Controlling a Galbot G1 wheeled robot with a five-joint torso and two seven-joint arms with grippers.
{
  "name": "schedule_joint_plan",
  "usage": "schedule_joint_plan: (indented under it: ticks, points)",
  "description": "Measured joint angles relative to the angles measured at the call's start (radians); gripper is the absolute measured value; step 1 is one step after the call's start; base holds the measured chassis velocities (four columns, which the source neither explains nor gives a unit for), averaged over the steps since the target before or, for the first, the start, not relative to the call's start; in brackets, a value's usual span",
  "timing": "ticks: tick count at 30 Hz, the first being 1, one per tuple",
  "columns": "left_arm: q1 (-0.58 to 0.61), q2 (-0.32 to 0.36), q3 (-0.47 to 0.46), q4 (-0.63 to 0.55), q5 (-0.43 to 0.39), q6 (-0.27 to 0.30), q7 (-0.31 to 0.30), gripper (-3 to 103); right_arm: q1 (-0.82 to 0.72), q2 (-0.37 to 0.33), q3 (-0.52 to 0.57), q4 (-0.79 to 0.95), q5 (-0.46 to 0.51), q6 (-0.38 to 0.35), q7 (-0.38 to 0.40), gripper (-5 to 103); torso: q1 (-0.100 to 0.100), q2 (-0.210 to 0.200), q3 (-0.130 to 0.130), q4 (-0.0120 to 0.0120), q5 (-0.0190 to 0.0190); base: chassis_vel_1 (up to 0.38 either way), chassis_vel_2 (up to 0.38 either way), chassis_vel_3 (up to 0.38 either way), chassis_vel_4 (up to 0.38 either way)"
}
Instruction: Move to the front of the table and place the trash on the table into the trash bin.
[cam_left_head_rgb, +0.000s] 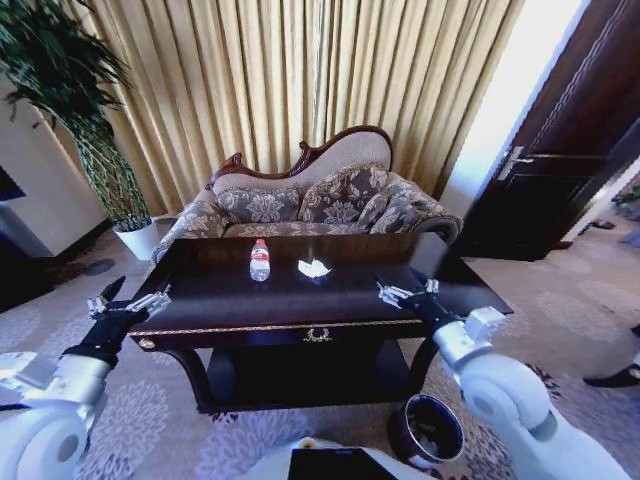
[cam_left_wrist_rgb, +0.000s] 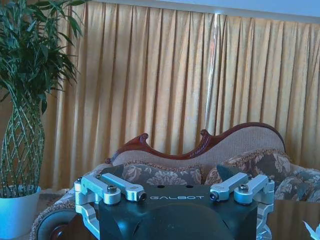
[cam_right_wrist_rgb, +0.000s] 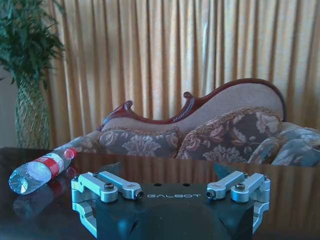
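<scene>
The dark glossy table (cam_left_head_rgb: 215, 295) stands straight ahead. On it lie a clear plastic bottle (cam_left_head_rgb: 260, 260) with a red-and-white label, on its side (cam_right_wrist_rgb: 40, 170), and a crumpled white paper piece (cam_left_head_rgb: 314, 267) just to its right. The round dark trash bin (cam_left_head_rgb: 428, 430) sits on the carpet by the table's front right leg. My left gripper (cam_left_head_rgb: 135, 297) (cam_left_wrist_rgb: 175, 192) hovers open off the table's left front corner. My right gripper (cam_left_head_rgb: 403, 290) (cam_right_wrist_rgb: 172, 189) is open low over the table's right front part, holding nothing.
A patterned sofa (cam_left_head_rgb: 310, 200) stands close behind the table, with gold curtains (cam_left_head_rgb: 300, 80) beyond it. A tall plant in a white pot (cam_left_head_rgb: 138, 238) is at the back left. A dark door (cam_left_head_rgb: 570, 150) is at the right. Patterned carpet surrounds the table.
</scene>
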Motion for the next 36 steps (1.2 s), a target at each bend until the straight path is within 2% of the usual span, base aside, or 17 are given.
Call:
schedule_joint_plan:
  ticks: [6, 8, 11, 13, 19, 23, 36]
  points:
    - [0.001, -0.010, 0.001, 0.000, 0.001, 0.000, -0.001, 100, 0.106, -0.075, -0.028, -0.027, 0.115, -0.067, 0.018, 100, 0.000, 0.000, 0.000, 0.0000, -0.0001, 0.000, 0.000, 0.000, 0.000]
    - [0.001, -0.016, 0.002, 0.000, 0.007, 0.000, -0.001, 100, 0.206, -0.110, -0.087, -0.047, 0.224, -0.132, 0.077, 100, 0.000, 0.000, 0.000, 0.0000, 0.0000, 0.000, 0.000, 0.000, 0.000]
    - [0.001, -0.017, 0.003, 0.000, 0.016, 0.000, -0.001, 100, 0.246, -0.119, -0.121, -0.056, 0.266, -0.150, 0.105, 100, 0.000, 0.000, 0.000, 0.0000, 0.0002, 0.000, 0.000, 0.000, 0.000]
    - [0.001, -0.020, 0.008, 0.000, 0.025, 0.000, -0.003, 100, 0.316, -0.129, -0.183, -0.087, 0.293, -0.171, 0.126, 100, 0.000, 0.000, 0.000, -0.0001, -0.0001, 0.000, 0.000, 0.000, 0.000]
    - [0.000, -0.023, 0.034, 0.000, 0.041, 0.005, -0.037, 100, 0.459, -0.117, -0.301, -0.165, 0.293, -0.193, 0.163, 100, 0.000, 0.000, 0.000, 0.0001, -0.0003, 0.000, 0.000, 0.000, 0.000]
    - [-0.001, -0.023, 0.042, 0.000, 0.048, 0.014, -0.055, 100, 0.586, -0.078, -0.421, -0.236, 0.277, -0.211, 0.208, 100, 0.000, 0.000, 0.000, 0.0001, -0.0001, 0.000, 0.000, 0.000, 0.000]
    - [0.008, -0.014, 0.062, 0.000, 0.063, 0.034, -0.088, 100, 0.749, 0.040, -0.669, -0.304, 0.228, -0.250, 0.283, 100, 0.000, 0.000, 0.000, -0.0001, -0.0002, 0.000, 0.000, 0.000, 0.000]
